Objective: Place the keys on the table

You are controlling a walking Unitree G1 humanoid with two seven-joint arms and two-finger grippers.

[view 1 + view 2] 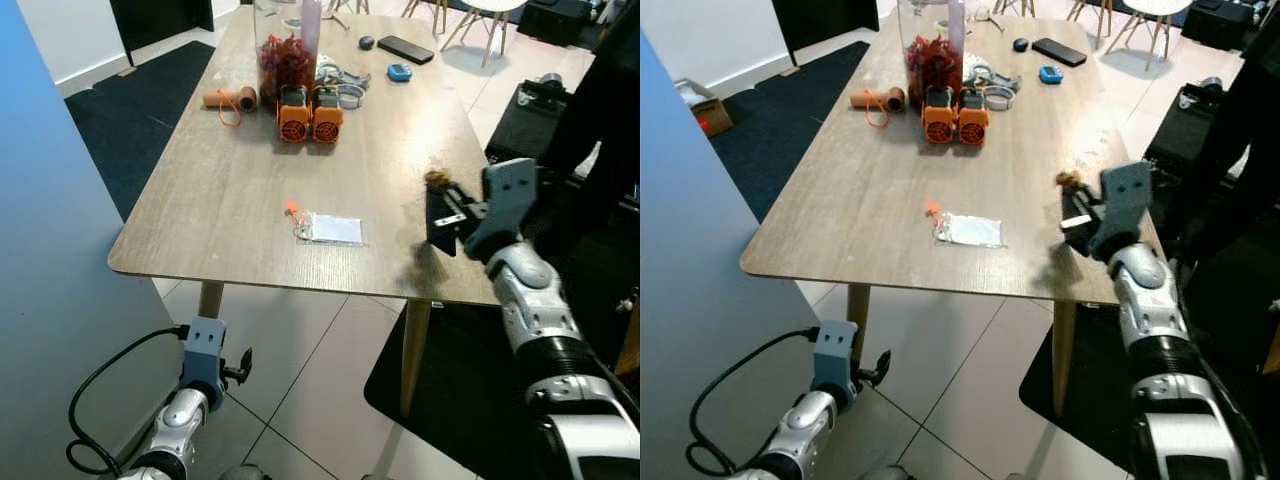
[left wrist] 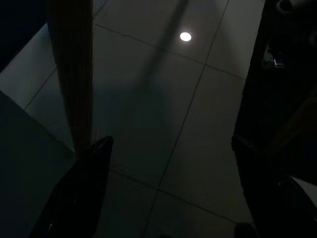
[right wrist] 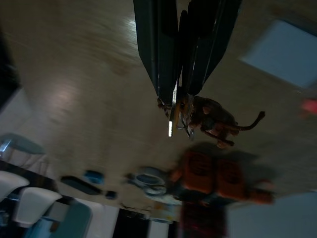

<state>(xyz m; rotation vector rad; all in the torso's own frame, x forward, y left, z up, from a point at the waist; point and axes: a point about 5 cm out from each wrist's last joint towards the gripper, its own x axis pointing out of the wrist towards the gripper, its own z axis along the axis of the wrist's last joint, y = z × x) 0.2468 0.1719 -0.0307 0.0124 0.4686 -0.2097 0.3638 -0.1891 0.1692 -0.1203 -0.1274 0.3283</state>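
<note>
My right gripper hangs just above the right edge of the wooden table, shut on the keys. A small brown animal-shaped keychain dangles from the keys below the black fingertips; it shows as a brown tuft at the gripper's tip. My left arm hangs idle low beside the table's front left leg. Its gripper is open over the pale tiled floor.
On the table lie a clear plastic pouch with an orange tag, two orange boxes, a jar of red pieces, a cardboard roll and a phone. A blue wall stands at the left, black gear at the right.
</note>
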